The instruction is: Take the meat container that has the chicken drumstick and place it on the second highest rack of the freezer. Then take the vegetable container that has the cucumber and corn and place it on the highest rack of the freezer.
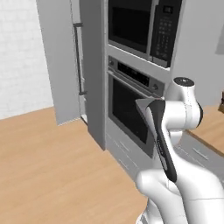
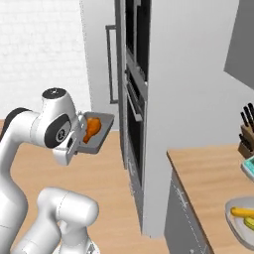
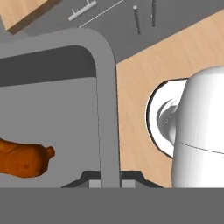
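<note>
My gripper [image 2: 79,140] is shut on the near rim of the grey meat container [image 2: 101,130], holding it in the air in front of the oven column. The orange-brown chicken drumstick [image 2: 92,128] lies inside it. In the hand view the container's rim [image 3: 107,100] runs between my gripper [image 3: 109,180], with the drumstick [image 3: 24,158] at lower left. The freezer [image 1: 92,65] stands left of the oven, its grey door [image 1: 59,61] swung open and its racks hidden. The vegetable container [image 2: 233,225] with the corn [image 2: 241,213] and cucumber [image 2: 249,223] sits on the counter at the far right.
A black-windowed oven [image 1: 129,109] and a microwave [image 1: 140,26] fill the column right of the freezer. The wooden counter [image 2: 208,173] carries a knife block [image 2: 246,129]. Open wood floor [image 1: 48,166] lies before the freezer.
</note>
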Robot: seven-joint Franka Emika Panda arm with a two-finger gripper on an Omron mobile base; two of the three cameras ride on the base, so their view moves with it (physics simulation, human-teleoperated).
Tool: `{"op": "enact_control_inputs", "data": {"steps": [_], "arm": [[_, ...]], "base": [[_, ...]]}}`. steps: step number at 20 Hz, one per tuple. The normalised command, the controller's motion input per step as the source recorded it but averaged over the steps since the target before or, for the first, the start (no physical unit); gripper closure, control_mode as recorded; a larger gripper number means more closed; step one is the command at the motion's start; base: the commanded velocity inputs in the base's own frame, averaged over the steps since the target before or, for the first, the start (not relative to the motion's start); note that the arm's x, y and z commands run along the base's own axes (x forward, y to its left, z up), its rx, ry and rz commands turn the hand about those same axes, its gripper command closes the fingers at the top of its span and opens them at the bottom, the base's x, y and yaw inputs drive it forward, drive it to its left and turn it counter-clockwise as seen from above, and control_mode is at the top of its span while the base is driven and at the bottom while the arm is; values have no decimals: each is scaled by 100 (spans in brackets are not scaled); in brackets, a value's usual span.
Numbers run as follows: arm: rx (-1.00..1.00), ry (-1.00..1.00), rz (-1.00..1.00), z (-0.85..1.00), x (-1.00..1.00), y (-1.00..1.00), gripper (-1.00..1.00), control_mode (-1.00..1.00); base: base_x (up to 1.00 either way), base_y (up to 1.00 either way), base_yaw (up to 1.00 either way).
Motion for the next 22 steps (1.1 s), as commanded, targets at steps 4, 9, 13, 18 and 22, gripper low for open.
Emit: {"op": "enact_control_inputs", "data": {"steps": [4, 9, 13, 18, 22], "arm": [[0, 0, 0, 0, 0, 0, 100, 100], [0, 0, 0, 0, 0, 0, 100, 100], [0, 0, 0, 0, 0, 0, 100, 100], [0, 0, 0, 0, 0, 0, 100, 100], [0, 0, 0, 0, 0, 0, 100, 100]], "base": [[17, 27, 43], [61, 29, 36], [93, 6, 16], [93, 12, 8], [90, 17, 3]]}}
